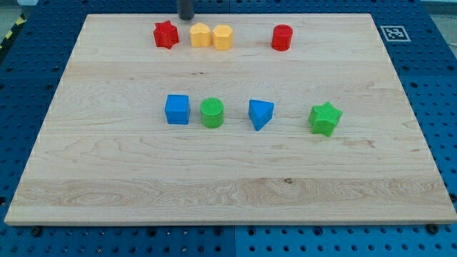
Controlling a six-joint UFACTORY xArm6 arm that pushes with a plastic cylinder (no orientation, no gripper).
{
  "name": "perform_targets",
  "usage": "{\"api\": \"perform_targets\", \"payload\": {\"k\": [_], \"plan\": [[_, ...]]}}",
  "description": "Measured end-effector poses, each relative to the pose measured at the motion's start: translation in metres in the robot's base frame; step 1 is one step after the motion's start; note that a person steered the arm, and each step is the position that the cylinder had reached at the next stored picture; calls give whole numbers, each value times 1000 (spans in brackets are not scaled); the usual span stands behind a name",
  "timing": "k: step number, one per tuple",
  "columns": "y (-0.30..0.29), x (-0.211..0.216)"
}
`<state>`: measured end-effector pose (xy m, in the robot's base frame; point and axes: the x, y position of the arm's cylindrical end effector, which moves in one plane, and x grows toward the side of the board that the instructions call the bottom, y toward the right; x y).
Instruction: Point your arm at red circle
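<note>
The red circle block [282,37] stands near the view's top, right of centre, on the wooden board [228,178]. My tip [186,17] shows at the view's top edge, left of centre. It is just above and between the red star [166,34] and the first yellow block [200,35]. It is well to the left of the red circle and touches no block.
A second yellow block [223,37] sits against the first. A middle row holds a blue cube [177,109], a green circle [212,113], a blue triangle [260,113] and a green star [325,118]. A marker tag [394,33] lies off the board's top right corner.
</note>
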<state>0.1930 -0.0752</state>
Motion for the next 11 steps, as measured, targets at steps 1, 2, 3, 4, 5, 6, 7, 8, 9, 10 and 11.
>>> {"api": "perform_targets", "payload": {"k": [1,2,3,4,5,6,7,8,9,10,11], "plan": [[20,3],[33,7],[88,7],[148,7],[216,14],[271,32],[287,68],[287,84],[272,95],[245,95],[217,95]]}}
